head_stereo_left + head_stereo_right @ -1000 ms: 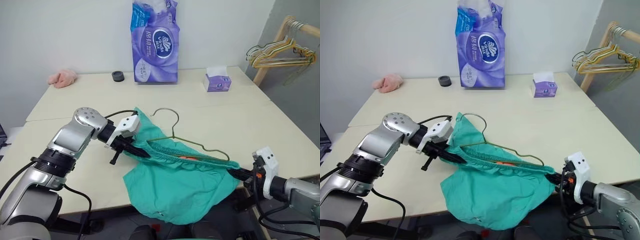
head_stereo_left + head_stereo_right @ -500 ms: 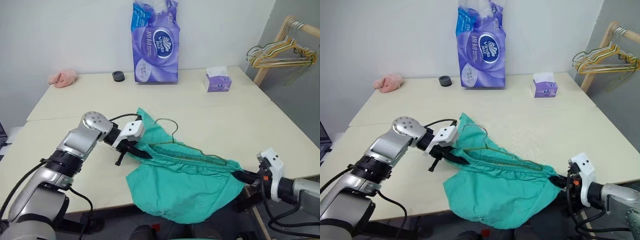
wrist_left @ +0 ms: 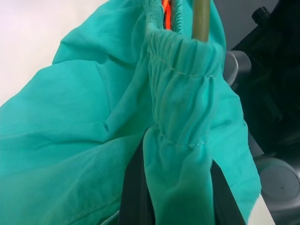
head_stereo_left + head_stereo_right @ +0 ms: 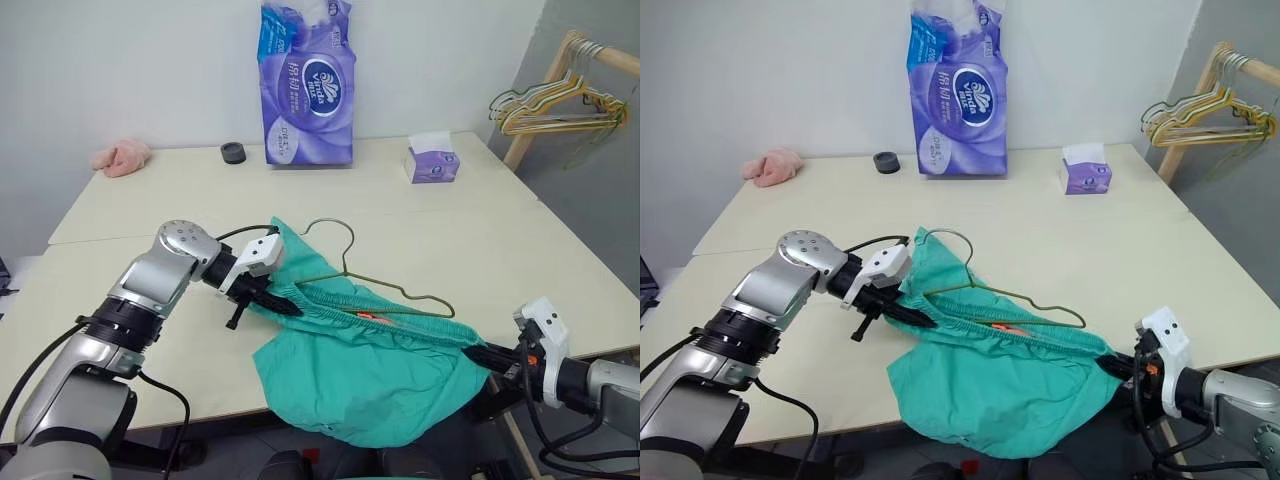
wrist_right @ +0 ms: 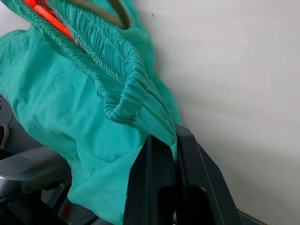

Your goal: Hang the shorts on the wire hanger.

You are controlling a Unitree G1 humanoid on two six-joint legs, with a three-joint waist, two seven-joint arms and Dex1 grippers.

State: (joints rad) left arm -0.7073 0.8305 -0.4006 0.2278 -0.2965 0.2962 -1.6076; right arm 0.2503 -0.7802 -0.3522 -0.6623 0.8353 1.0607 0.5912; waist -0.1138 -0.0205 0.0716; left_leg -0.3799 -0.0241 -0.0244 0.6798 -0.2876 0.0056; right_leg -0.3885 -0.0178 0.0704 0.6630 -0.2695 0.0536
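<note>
While stretched between both claws, hang over the near edge of the table (image 4: 470,230): teal shorts (image 4: 370,375), waistband pulled into a long line from left to right, legs drooping below the tabletop. Left claw (image 4: 285,303) clamped shut on the left end of the waistband; in the left wrist view, gathered elastic bunched between its two black fingers (image 3: 133,197). Right claw (image 4: 478,352) pinched tight on the right end of the waistband, just off the table's front edge; cloth squeezed between its fingers (image 5: 197,187) in the right wrist view. Threaded into the waistband opening: thin wire hanger (image 4: 385,285), hook (image 4: 335,232) curling up over the table behind the cloth, one shoulder of wire bare above the elastic, the other end hidden in the fabric. Orange strip (image 4: 367,316) visible inside the waistband. Farther back on the table: purple tissue pack (image 4: 305,85), small tissue box (image 4: 431,160), black cap (image 4: 233,152), pink cloth lump (image 4: 121,157). Off to the right, wooden rack with a bunch of hangers (image 4: 555,105).
</note>
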